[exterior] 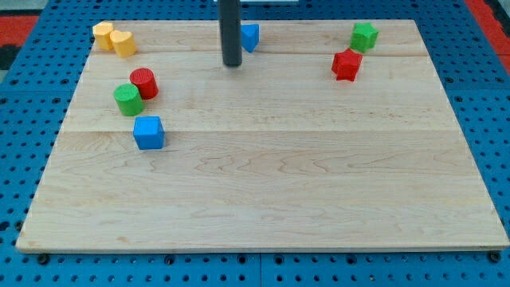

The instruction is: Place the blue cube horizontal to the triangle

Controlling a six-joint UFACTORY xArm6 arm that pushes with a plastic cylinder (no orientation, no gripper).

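The blue cube lies on the wooden board at the view's left. The blue triangle lies near the view's top, partly hidden behind my rod. My tip stands just below and left of the triangle, far up and right of the blue cube.
A green cylinder and a red cylinder touch each other just above the blue cube. A yellow block lies at the top left. A green block and a red star block lie at the top right.
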